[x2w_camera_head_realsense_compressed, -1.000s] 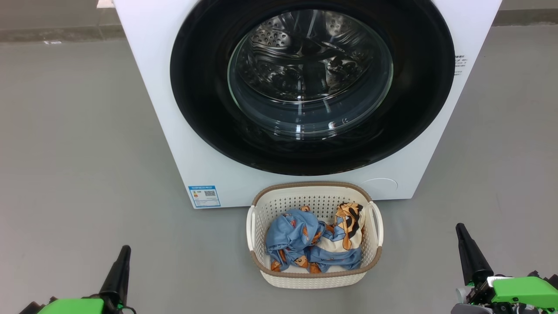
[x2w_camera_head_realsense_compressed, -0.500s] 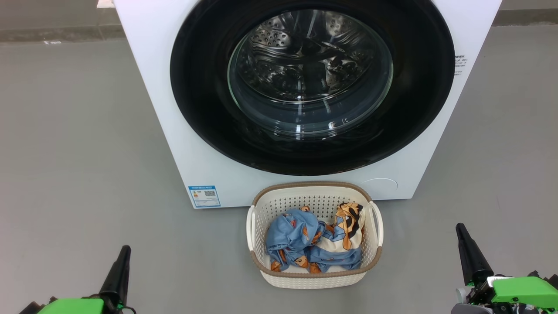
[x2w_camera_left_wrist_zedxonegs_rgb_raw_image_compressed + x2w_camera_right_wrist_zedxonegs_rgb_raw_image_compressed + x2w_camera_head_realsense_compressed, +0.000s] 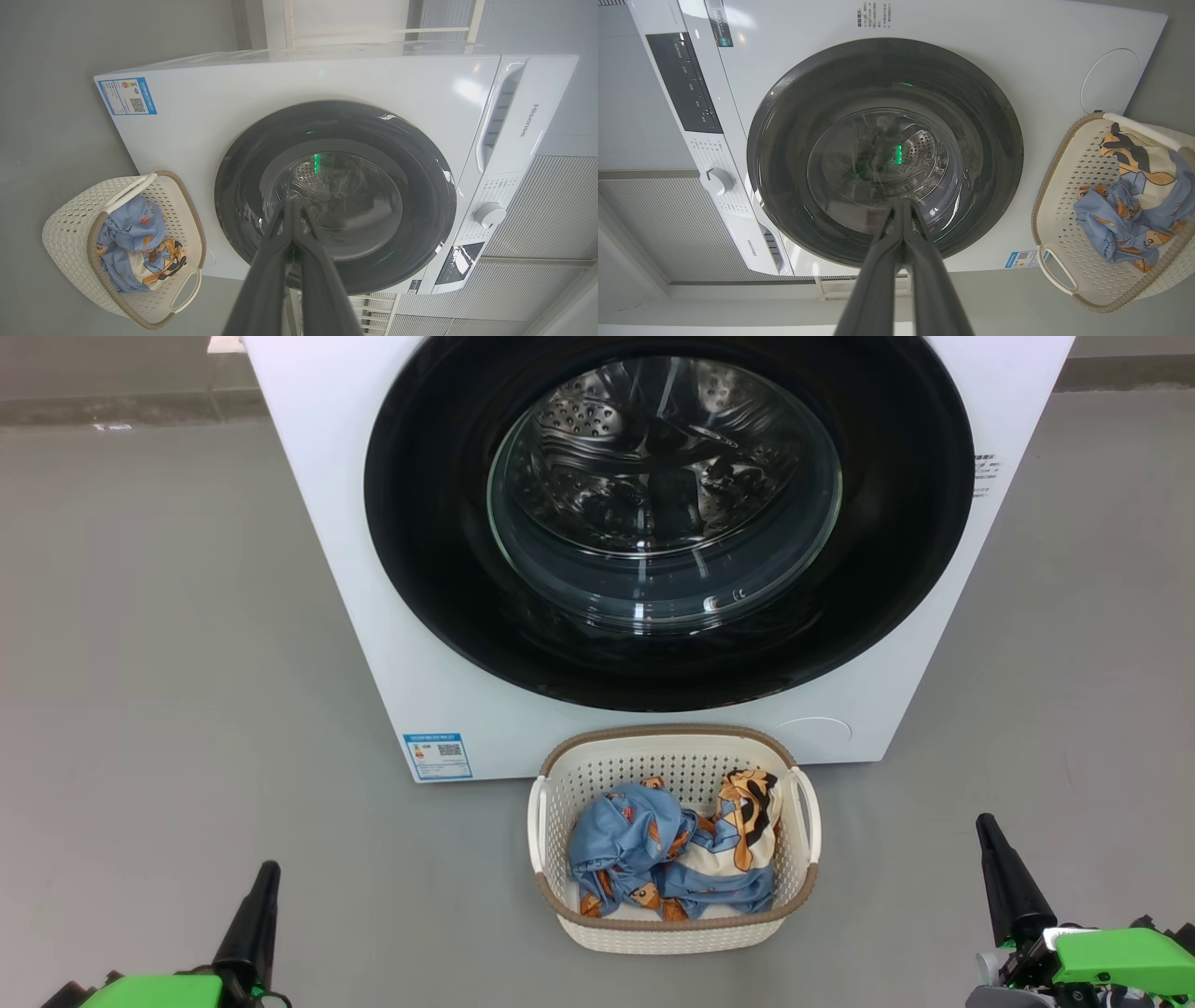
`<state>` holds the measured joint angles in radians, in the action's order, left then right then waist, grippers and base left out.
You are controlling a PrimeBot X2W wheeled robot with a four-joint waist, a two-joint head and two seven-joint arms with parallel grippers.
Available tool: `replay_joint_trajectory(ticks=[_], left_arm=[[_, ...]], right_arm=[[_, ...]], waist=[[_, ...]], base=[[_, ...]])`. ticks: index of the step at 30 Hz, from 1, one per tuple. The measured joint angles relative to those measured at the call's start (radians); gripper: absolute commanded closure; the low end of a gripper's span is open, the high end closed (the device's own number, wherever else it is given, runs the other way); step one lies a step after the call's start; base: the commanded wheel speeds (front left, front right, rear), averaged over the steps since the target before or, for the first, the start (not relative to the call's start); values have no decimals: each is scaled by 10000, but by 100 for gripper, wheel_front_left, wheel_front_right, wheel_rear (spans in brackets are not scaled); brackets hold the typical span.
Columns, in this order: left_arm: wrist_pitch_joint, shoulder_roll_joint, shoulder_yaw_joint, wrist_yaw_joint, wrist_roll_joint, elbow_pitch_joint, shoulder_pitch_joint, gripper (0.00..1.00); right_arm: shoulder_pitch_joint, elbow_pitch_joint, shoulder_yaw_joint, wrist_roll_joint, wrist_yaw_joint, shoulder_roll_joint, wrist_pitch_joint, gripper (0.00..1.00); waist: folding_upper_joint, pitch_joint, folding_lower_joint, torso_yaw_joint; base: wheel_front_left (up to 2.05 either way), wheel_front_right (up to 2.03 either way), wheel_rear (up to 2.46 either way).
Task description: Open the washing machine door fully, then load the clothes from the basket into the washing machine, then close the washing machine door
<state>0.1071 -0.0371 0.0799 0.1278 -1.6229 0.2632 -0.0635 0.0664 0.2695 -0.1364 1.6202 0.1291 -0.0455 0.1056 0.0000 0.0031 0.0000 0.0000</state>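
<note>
Opening step, not yet begun. The washing machine door [image 3: 667,513] lies shut and flush in the front of the washing machine [image 3: 322,504], at the far centre of the scene. The basket [image 3: 677,926] stands on the floor [image 3: 168,663] just near of the machine, below the door, with the clothes [image 3: 672,854] heaped inside it. My left gripper [image 3: 268,873] rests at the near left and my right gripper [image 3: 986,829] at the near right. Each has its two fingers pressed together, holds nothing and points away toward the machine. The door therefore lies far and up from both grippers, between them, with its round face turned toward me. I judge the right gripper slightly closer to the door's rim, though both are well apart from it. I cannot tell on which side the door hinges or where it is to be gripped, and that will decide which arm I send.
</note>
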Motion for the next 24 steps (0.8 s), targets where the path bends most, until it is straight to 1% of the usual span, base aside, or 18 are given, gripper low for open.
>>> replay_joint_trajectory(ticks=[20, 21, 22, 23, 24], left_arm=[[0, 0, 0, 0, 0, 0, 0, 100], [-4, 4, -10, -2, -6, 31, 13, 0], [-4, 27, -19, -4, -17, 107, 53, 0], [-6, 73, -33, -4, -19, 219, 127, 100], [-6, 138, -48, -4, -19, 326, 227, 0]], right_arm=[[0, 0, 0, 0, 0, 0, 0, 100], [-10, 36, 2, 4, 0, 2, -4, 0], [-55, 125, 2, 4, 0, 15, -13, 0], [-125, 251, 0, 4, 0, 48, -13, 100], [-216, 370, 4, 6, 0, 88, -13, 0]], waist=[[0, 0, 0, 0], [0, 0, 0, 0], [0, 0, 0, 0], [0, 0, 1, 0], [0, 0, 0, 0]], base=[[0, 0, 0], [0, 0, 0], [0, 0, 0], [0, 0, 0], [0, 0, 0]])
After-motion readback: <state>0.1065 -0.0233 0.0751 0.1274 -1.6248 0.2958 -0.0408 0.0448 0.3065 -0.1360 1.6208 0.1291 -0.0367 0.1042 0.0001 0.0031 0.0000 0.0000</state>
